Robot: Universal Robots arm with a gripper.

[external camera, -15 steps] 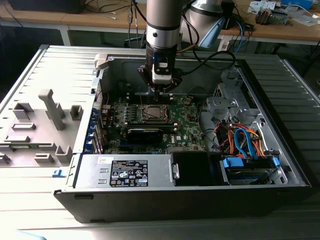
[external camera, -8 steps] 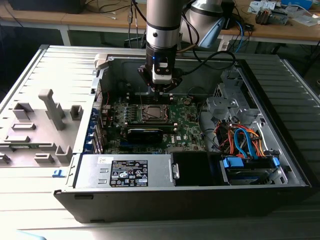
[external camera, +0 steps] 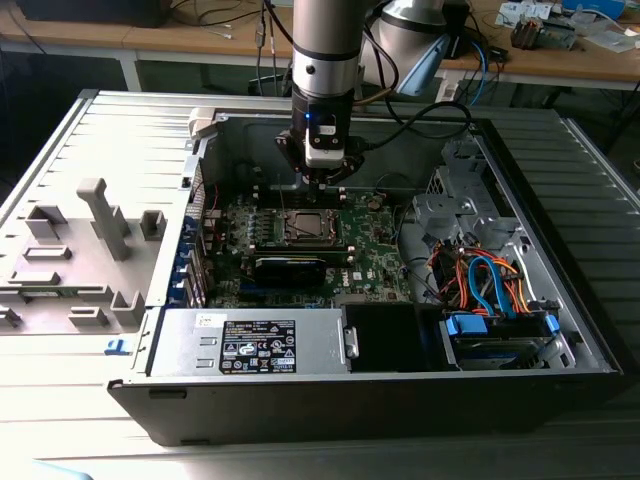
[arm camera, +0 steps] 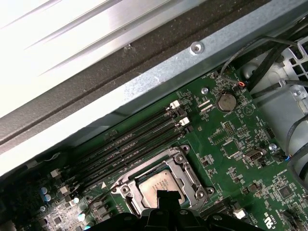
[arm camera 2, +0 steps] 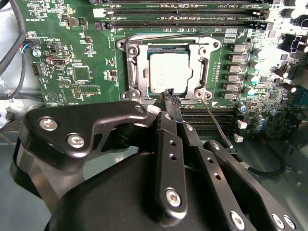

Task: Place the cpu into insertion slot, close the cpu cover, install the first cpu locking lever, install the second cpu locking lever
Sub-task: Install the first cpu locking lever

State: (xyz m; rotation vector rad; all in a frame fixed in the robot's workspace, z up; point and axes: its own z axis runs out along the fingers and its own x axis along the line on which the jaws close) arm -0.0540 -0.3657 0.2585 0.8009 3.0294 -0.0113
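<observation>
The cpu is seen seated in the slot under the lowered cover in the second wrist view, and the gripper, fingers drawn together, is held at the slot's 12 o'clock in the exterior view.

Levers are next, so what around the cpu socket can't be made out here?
First wrist view: the gripper covers one edge of the cpu and cpu cover.
Second wrist view: one end of the thin lever runs behind the gripper; the cover's edge beside it is hidden.
Exterior view: at the insertion slot, lever positions are too small to tell.
</observation>
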